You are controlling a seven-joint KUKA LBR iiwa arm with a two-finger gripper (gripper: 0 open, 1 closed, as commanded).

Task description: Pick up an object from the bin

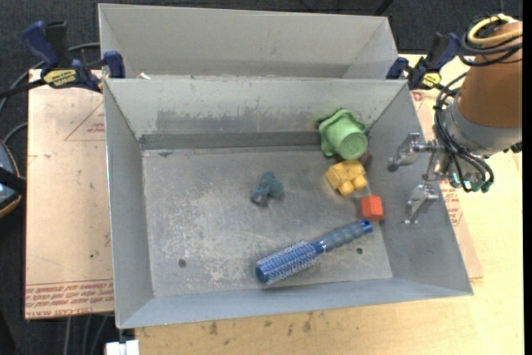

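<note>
The small orange block (371, 208) is lying on the floor of the grey metal bin (125, 179), toward the right side. Of all the loose things, it is sitting closest to the gripper (413, 181).

In the camera view, the gripper is hanging over the bin's right sloping wall, just right of the block and not touching it. Its two fingers (405, 155) are standing spread apart, one farther and one nearer, and nothing is sitting between them. The arm (490, 96) is extending over the bin's right rim.

A yellow toy (345, 177) is lying just beside the block on its far left side; whether the two are touching cannot be told. A green cup (343, 135) is lying on its side just beyond the toy, at the foot of the far wall.

A blue hairbrush (312, 253) is lying slantwise on the near part of the floor. Its handle is pointing to the right and ending just near of the block, while its bristled head is pointing to the near left. A small grey-blue figure (267, 189) is sitting alone near the middle of the floor, well apart from the gripper.
</note>
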